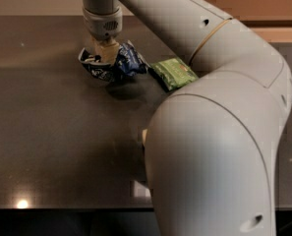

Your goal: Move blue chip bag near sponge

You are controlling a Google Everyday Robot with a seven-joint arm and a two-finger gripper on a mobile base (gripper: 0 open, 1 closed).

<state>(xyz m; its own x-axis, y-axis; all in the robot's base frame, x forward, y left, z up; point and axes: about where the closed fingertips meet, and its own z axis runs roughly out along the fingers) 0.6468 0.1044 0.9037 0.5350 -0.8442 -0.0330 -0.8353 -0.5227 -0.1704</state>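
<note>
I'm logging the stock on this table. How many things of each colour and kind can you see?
blue chip bag: 1, clamped in the gripper at the table's far side
green chip bag: 1, lying on the table just right of the blue one
yellow sponge: 1, mostly hidden behind the arm
Total: 3
</note>
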